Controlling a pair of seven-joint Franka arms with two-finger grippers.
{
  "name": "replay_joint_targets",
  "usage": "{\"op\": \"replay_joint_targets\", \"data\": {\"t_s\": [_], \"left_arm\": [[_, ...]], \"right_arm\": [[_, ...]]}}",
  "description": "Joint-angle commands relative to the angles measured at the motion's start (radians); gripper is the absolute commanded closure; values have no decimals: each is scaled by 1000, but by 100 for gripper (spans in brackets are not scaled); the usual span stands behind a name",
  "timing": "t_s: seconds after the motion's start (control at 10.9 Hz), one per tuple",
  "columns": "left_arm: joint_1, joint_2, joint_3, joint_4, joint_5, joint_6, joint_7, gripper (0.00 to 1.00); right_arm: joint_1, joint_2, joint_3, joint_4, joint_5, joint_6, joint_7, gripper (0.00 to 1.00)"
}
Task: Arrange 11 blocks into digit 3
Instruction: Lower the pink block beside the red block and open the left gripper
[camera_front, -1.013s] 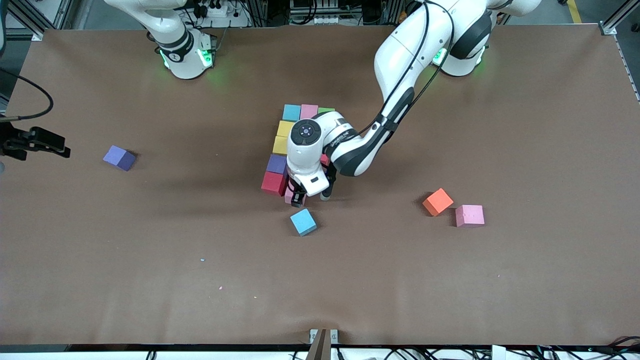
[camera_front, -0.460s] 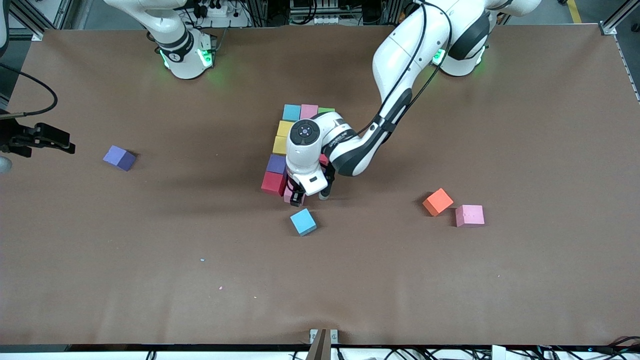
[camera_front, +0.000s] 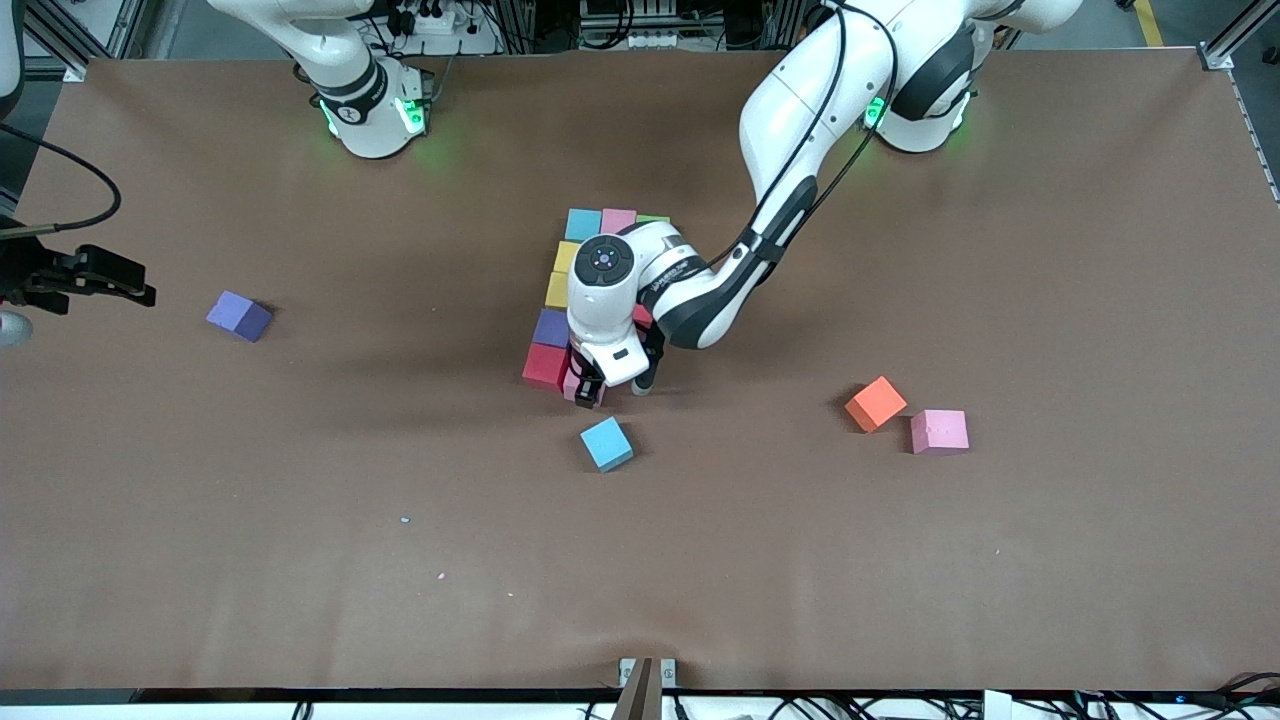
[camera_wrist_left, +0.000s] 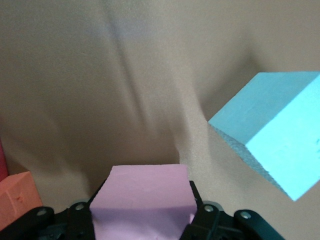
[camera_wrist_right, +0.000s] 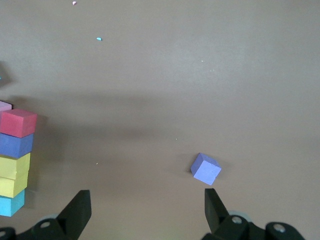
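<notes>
My left gripper (camera_front: 588, 388) is shut on a pink block (camera_wrist_left: 142, 200), held low right beside the red block (camera_front: 545, 365) at the near end of the block figure. That figure runs from red through purple (camera_front: 551, 327) and two yellow blocks (camera_front: 562, 272) to a light blue (camera_front: 582, 224), pink (camera_front: 618, 220) and green (camera_front: 652, 218) row; my left arm hides the other blocks of the figure. A loose light blue block (camera_front: 607, 444) lies just nearer the camera. My right gripper (camera_wrist_right: 145, 202) hangs open and waits above the table, near a loose purple block (camera_wrist_right: 206, 168).
An orange block (camera_front: 876, 403) and a pink block (camera_front: 939, 431) lie together toward the left arm's end of the table. The loose purple block (camera_front: 239, 316) lies toward the right arm's end. Brown table (camera_front: 400, 560) stretches wide along the camera's edge.
My left gripper has carried the pink block a little closer to the red block and away from the loose light blue block. The right gripper has barely drifted.
</notes>
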Motion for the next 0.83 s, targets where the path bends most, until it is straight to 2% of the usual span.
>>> {"op": "replay_joint_targets", "data": {"t_s": [0.0,0.09,0.28,0.74], "left_arm": [[-17,21,18,31,-20,12,4,61],[-17,21,18,31,-20,12,4,52],[-17,21,18,28,-20,15,4,0],[-13,-2,16,25,-20,5,2,0]], "right_arm": [[-1,5,4,21,2,-26,-3,0],[-2,7,3,21,2,-26,-4,0],[-1,5,4,21,2,-26,-4,0],[-1,5,3,22,2,-26,-8,0]]}}
